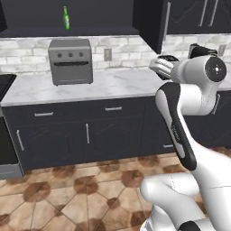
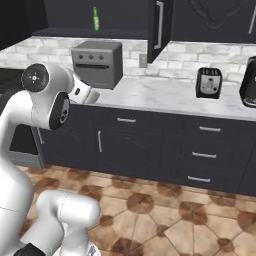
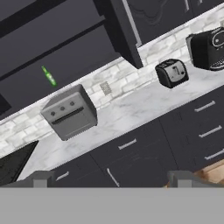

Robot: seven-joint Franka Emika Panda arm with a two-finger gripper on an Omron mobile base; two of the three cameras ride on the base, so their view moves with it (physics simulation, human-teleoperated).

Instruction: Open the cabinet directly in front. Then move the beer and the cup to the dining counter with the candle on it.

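The cabinet (image 1: pixel 90 16) stands open, and its right door (image 2: pixel 160 24) swings out edge-on towards me. On the dark shelf inside stands the beer (image 1: pixel 66 18), a slim green bottle also seen in the right base view (image 2: pixel 95 19) and the hand view (image 3: pixel 49 76). My gripper (image 3: pixel 112 178) is open, with its tips far apart and nothing between them. It hovers in front of the counter, right of and below the beer (image 1: pixel 156 67). The cup, the dining counter and the candle are out of view.
A grey toaster oven (image 1: pixel 71 61) sits on the marble counter (image 1: pixel 113 83) under the open cabinet. Further right stand a toaster (image 2: pixel 208 82) and a black coffee machine (image 3: pixel 208 48). A stove (image 1: pixel 4 85) is at the far left. Dark drawers (image 2: pixel 202 152) line the base.
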